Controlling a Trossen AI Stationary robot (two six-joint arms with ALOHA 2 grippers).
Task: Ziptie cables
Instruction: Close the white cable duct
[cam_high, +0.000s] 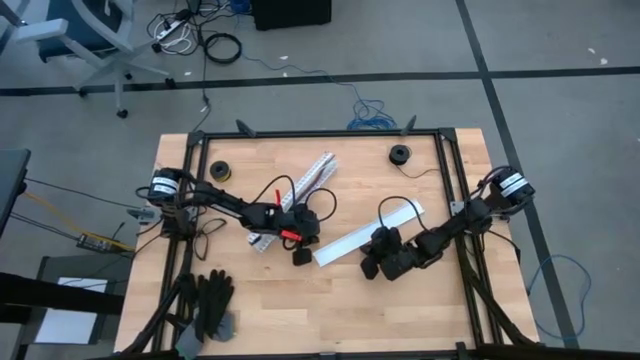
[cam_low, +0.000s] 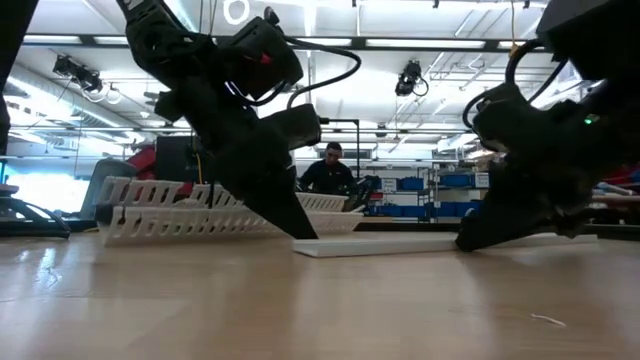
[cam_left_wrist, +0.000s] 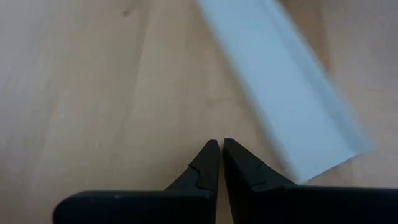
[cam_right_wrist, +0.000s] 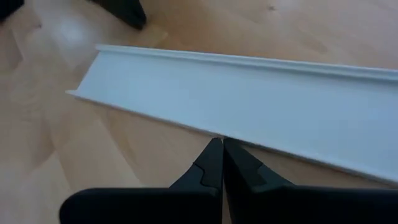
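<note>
Thin red cables (cam_high: 285, 234), beside left gripper (cam_high: 301, 256)

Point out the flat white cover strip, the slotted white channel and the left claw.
flat white cover strip (cam_right_wrist: 249, 93): right wrist view, middle of its flat face.
slotted white channel (cam_low: 170, 215): low view, its toothed side wall.
left claw (cam_left_wrist: 219, 152): left wrist view, between the shut fingertips.

High view looks straight down on whole table (cam_high: 330, 310). Low view sits at tabletop level, faces across into the room. Both wrist views look down, very close to the wood; all share the white cover strip (cam_high: 368, 234).
</note>
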